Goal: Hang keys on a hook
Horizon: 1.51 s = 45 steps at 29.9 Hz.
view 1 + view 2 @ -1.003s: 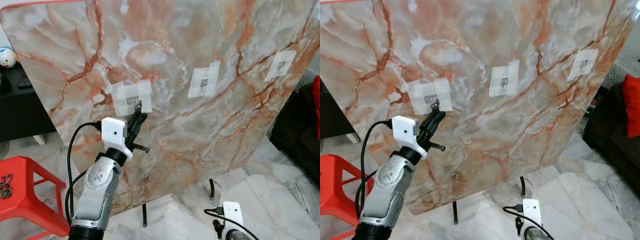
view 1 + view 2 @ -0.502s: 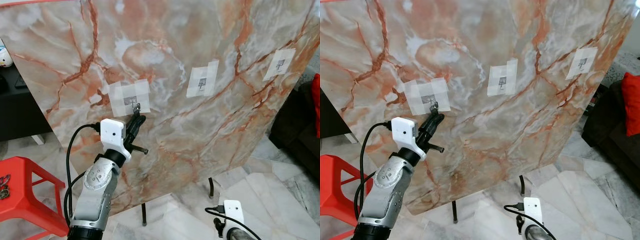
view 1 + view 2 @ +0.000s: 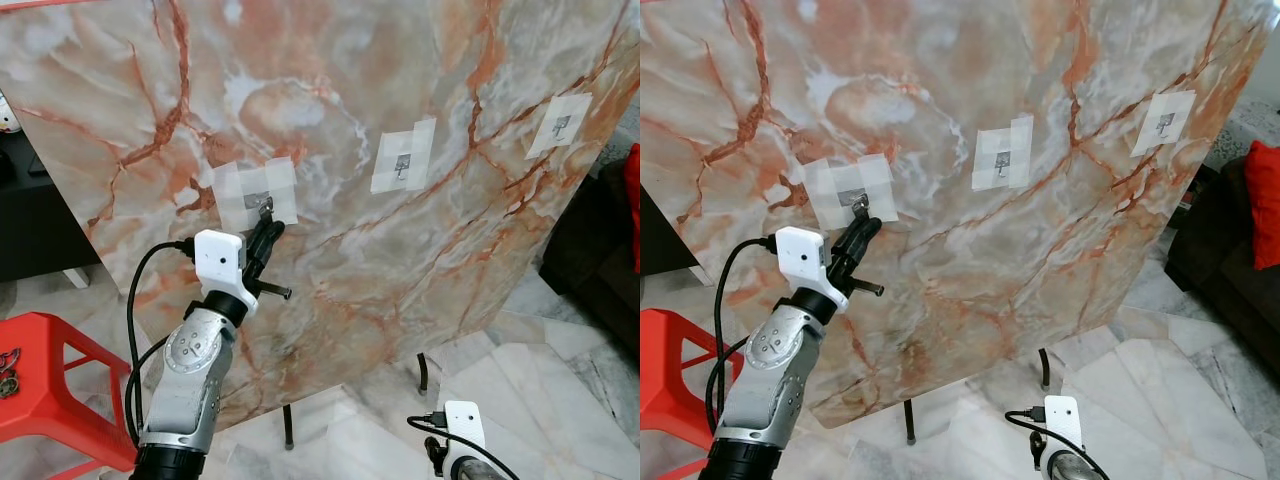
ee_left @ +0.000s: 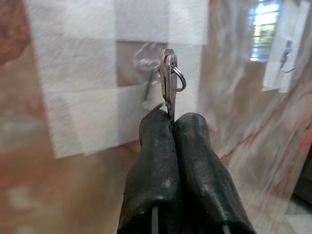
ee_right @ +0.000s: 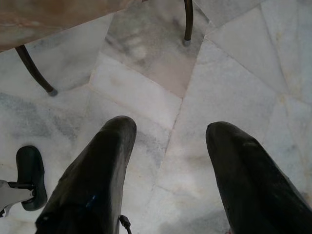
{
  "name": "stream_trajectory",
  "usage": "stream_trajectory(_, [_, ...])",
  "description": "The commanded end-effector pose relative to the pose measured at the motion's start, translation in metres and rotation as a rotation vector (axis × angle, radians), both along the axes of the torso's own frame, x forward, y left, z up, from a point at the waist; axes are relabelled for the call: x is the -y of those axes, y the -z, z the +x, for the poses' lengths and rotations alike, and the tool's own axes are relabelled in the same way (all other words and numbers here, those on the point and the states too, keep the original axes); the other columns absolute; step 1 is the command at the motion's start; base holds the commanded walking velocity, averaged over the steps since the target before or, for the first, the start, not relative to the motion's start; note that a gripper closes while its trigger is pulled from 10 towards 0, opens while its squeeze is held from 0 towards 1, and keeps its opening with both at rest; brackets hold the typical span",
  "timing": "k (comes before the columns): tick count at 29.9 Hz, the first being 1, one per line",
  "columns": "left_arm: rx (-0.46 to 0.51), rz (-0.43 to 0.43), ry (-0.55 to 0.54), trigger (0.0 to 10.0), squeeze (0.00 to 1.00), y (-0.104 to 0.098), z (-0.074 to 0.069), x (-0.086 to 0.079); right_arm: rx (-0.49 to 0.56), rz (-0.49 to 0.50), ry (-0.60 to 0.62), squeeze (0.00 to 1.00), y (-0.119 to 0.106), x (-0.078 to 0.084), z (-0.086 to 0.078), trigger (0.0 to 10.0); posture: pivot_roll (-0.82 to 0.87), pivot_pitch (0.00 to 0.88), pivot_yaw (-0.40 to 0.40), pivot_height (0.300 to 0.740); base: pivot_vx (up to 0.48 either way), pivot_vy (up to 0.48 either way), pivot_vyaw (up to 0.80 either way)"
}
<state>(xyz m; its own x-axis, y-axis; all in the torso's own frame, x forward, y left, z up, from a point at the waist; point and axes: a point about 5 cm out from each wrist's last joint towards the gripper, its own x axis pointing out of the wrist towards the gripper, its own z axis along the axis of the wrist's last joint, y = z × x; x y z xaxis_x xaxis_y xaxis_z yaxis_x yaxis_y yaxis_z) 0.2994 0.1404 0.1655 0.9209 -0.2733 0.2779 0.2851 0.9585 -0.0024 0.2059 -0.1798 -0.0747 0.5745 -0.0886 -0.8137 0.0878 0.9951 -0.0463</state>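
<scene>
in the left wrist view the silver keys (image 4: 169,80) are seen pinched in the left gripper (image 4: 171,122), right at the taped hook (image 4: 145,58). a leaning marble board (image 3: 400,260) is shown above a tiled floor (image 5: 234,83), over which the right gripper (image 5: 170,146) is held spread.

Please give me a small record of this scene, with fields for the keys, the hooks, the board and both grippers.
keys: pinched in the left gripper, key ring at the leftmost hook
hooks: three, each under white tape; middle hook and right hook bare
board: marble-pattern panel, leaning on thin dark legs
right gripper: open, hanging low over the tiled floor
extra: red stool at robot's left
</scene>
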Motion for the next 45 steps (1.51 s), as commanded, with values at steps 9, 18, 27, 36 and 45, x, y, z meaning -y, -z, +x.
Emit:
stream_trajectory(9, [-0.083, -0.078, 0.002, 10.0, 0.0, 0.016, -0.004, -0.008, 0.017, 0.008, -0.016, 0.0, -0.009, -0.024, 0.019, 10.0, 0.11, 0.084, -0.087, 0.74, 0.0, 0.0, 0.0])
stream_trajectory(18, [-0.085, -0.116, 0.011, 10.0, 0.0, 0.016, -0.006, -0.008, 0.009, -0.001, -0.009, 0.0, -0.005, -0.012, 0.012, 10.0, 0.11, 0.086, -0.089, 0.74, 0.0, 0.0, 0.0])
stream_trajectory(27, [-0.121, -0.104, 0.063, 10.0, 0.0, 0.018, -0.005, -0.005, 0.008, 0.001, -0.006, 0.0, -0.005, -0.012, 0.011, 10.0, 0.11, 0.09, -0.085, 0.74, 0.0, 0.0, 0.0])
stream_trajectory(36, [-0.21, -0.059, 0.14, 10.0, 0.0, 0.035, -0.014, 0.003, 0.007, 0.004, -0.004, 0.0, -0.005, -0.013, 0.011, 10.0, 0.11, 0.098, -0.077, 0.74, 0.0, 0.0, 0.0])
stream_trajectory(45, [-0.193, -0.048, 0.129, 10.0, 0.0, 0.03, -0.011, 0.001, 0.008, 0.007, -0.002, 0.0, -0.004, -0.014, 0.01, 10.0, 0.11, 0.098, -0.077, 0.74, 0.0, 0.0, 0.0])
